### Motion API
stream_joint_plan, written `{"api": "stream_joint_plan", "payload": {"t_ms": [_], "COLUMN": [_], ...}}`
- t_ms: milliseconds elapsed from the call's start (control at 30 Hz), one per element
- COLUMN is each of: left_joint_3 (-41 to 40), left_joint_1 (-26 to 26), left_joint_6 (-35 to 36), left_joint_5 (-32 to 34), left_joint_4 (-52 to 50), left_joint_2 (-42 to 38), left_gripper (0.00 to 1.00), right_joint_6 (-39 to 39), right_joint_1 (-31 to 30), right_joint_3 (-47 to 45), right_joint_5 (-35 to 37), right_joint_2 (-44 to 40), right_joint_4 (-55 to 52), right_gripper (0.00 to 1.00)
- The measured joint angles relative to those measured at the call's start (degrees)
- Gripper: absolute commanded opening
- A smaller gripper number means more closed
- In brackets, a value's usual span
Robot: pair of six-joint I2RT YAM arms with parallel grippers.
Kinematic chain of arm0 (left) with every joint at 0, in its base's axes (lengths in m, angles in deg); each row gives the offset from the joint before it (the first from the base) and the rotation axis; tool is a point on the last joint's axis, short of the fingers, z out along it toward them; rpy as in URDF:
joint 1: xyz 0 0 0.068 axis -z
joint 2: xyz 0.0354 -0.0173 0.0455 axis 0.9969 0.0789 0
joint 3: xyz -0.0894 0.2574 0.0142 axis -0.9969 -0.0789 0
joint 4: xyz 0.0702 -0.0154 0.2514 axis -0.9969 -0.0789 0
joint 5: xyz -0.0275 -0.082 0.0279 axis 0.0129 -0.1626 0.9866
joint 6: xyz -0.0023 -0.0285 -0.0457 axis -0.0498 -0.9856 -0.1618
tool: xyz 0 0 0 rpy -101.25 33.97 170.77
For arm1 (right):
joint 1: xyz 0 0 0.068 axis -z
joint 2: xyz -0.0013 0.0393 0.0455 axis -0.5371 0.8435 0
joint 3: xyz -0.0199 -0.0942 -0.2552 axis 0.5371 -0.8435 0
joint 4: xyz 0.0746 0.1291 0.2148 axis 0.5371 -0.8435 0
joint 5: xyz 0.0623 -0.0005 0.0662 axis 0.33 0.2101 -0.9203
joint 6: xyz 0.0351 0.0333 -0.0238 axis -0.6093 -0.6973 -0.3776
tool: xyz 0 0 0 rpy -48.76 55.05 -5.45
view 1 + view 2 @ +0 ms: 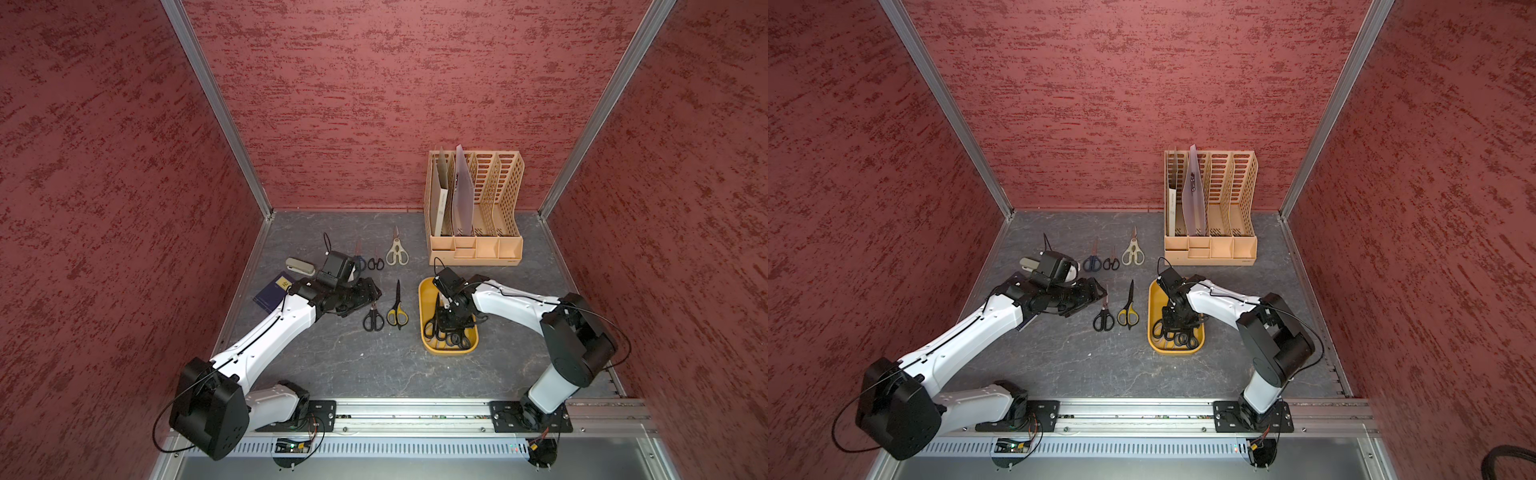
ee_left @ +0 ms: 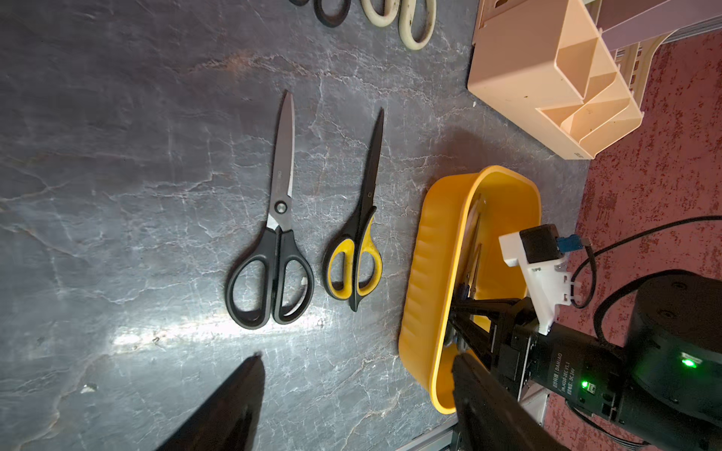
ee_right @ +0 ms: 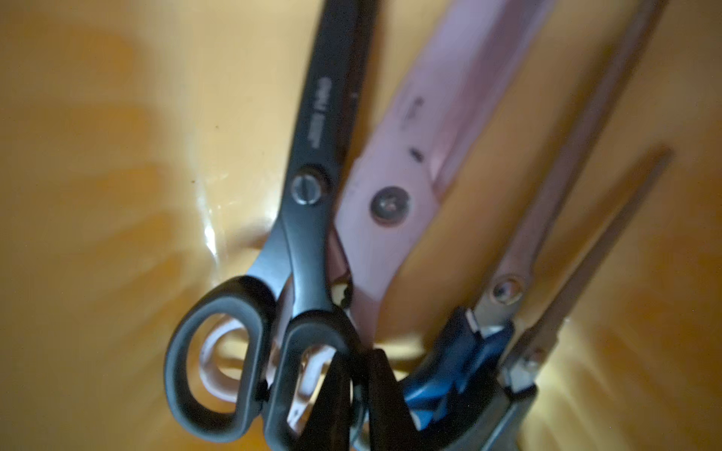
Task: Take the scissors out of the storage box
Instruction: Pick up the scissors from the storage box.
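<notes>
Sitting low inside the yellow storage box (image 1: 449, 350), the right end effector (image 3: 361, 375) is clenched among the scissor handles at the box's near end. Its tips are tight together beside a loop of the black-handled pair (image 3: 308, 187), but I cannot tell which pair they pinch. The storage box stands on the worktop (image 1: 374, 374), in front of the tan file organizer (image 1: 473, 208).

Risks, as judged:
- Handles in the box overlap: the black-handled pair lies on the pale-handled pair (image 3: 390, 203), with the blue-handled pair (image 3: 457, 363) and a slim steel pair (image 3: 578, 281) just beside. A lift may drag a neighbour up and drop it.
- A pinch on a loop leaves the blades free to swing and catch the wall; the light box could then tip or slide.

Count:
- Scissors in box: 4.
- Scissors out on worktop: 5.
  - Far row: blue pair (image 1: 1092, 262), small black pair (image 1: 1111, 263), cream shears (image 1: 1133, 252).
  - Near row: large black pair (image 2: 279, 234), yellow-black pair (image 2: 363, 234).
- Storage box 1, file organizer 1, grey stapler (image 1: 300, 266) 1, dark blue booklet (image 1: 270, 295) 1.

Left end effector (image 2: 357, 357) hangs released and empty over the worktop, beside the near row.
</notes>
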Motion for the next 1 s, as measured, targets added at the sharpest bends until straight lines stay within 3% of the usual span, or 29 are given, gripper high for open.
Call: {"api": "stream_joint_plan", "payload": {"t_ms": [167,400,700,1000], "left_joint_3": [-0.2,-5.0,-6.4,-6.4], "left_joint_1": [2.4,3.1,5.2,8.4], "left_joint_6": [-1.0,-6.4,-11.9,-15.1], "left_joint_5": [-0.6,-7.5,-18.6,-21.6], "left_joint_4": [1.4,11.8,29.6,38.0], "left_joint_2": [1.0,4.1,10.8,12.9], "left_gripper": [0.79,0.77,0.58,0.43], "right_joint_6": [0.0,0.1,-1.4,-4.7], "right_joint_1": [0.0,0.0,0.0,0.0], "right_joint_3": [0.0,0.7,5.9,6.9], "right_joint_5": [1.4,2.5,-0.7,-5.9], "right_joint_2": [-2.4,-7.2,-10.9,-12.7], "right_joint_4": [-1.2,-4.7,-7.0,-4.2], "right_gripper": [0.08,0.06,0.05,0.05]}}
